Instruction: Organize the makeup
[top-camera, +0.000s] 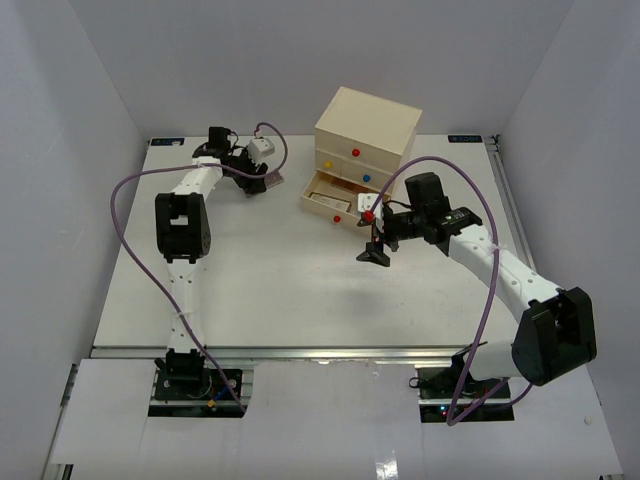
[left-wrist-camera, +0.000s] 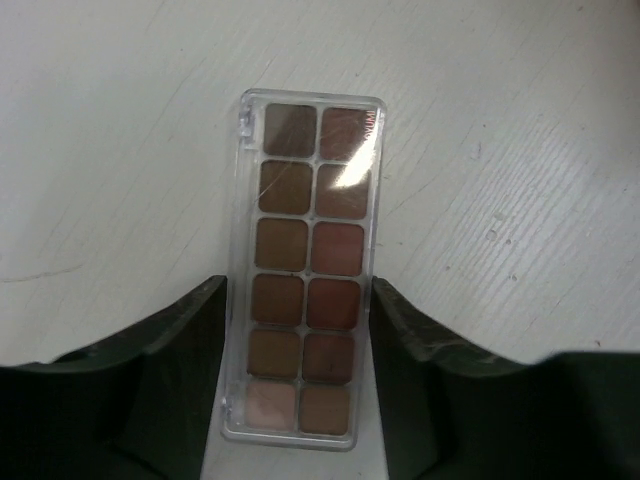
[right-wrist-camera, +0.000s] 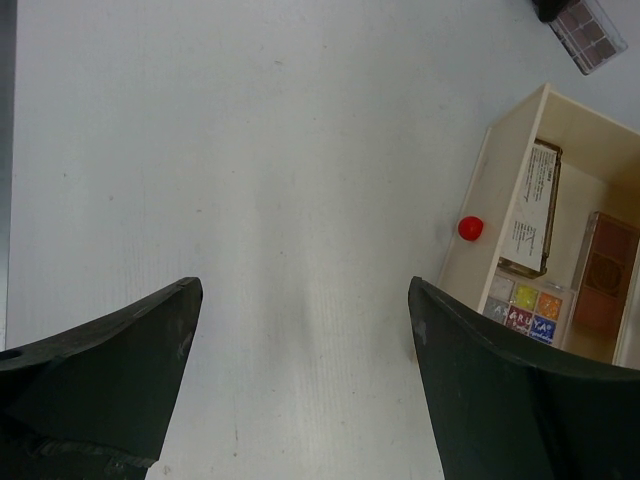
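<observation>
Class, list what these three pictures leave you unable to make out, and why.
Left wrist view: whether the left tool touches the palette; gaps too fine.
Right wrist view: the open drawer, partly cut by the frame edge and right tool.
Top view: three shut drawers of the chest hide their contents.

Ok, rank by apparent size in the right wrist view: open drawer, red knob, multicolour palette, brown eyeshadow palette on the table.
1. Open drawer, partly cropped.
2. Multicolour palette and brown eyeshadow palette: look alike, the brown one lying farther off, so unranked.
3. Red knob.
</observation>
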